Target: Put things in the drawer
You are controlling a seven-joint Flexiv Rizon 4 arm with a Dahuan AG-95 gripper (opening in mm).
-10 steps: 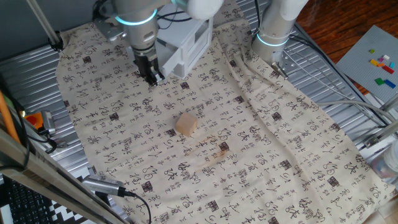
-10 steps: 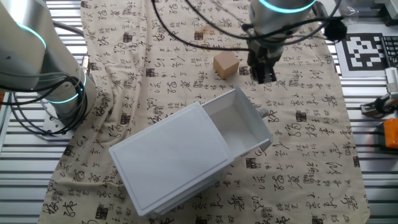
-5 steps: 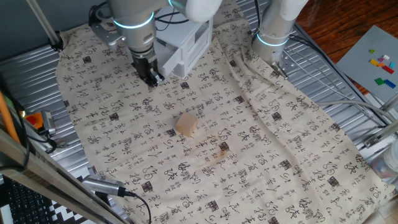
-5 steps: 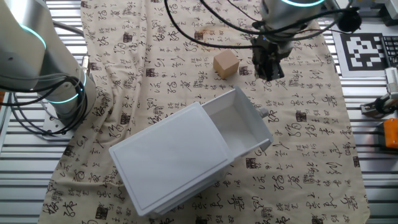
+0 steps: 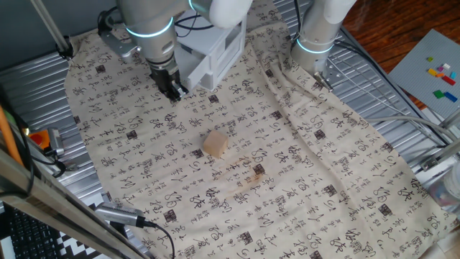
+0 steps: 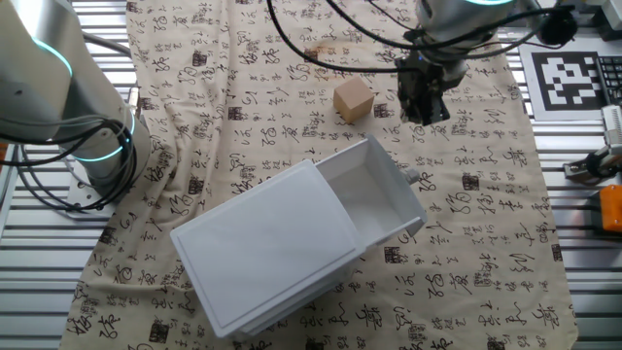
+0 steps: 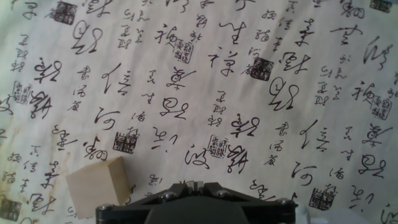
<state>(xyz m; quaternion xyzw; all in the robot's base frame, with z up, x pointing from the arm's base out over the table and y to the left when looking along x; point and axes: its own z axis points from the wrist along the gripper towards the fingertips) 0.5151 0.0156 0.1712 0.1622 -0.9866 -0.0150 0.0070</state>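
A small pale tan wooden block (image 5: 215, 144) lies on the patterned cloth, apart from everything; it also shows in the other fixed view (image 6: 354, 100) and at the lower left of the hand view (image 7: 98, 185). The white cabinet (image 6: 262, 251) has its drawer (image 6: 374, 199) pulled out and empty, with a round knob (image 6: 414, 178) at the front. My gripper (image 5: 175, 91) hangs above the cloth beside the drawer's front, fingers pressed together and holding nothing. In the other fixed view the gripper (image 6: 424, 105) is right of the block. In the hand view the gripper (image 7: 196, 185) shows closed.
A second robot arm base (image 5: 316, 44) stands on the cloth's far side. A brownish stain (image 5: 253, 173) marks the cloth near the block. Coloured toy bricks (image 5: 442, 75) lie on a grey plate at the right. Cables (image 6: 321, 39) hang over the cloth.
My shut gripper has drifted slightly away from the block, towards the cloth's edge. The block and drawer have not moved.
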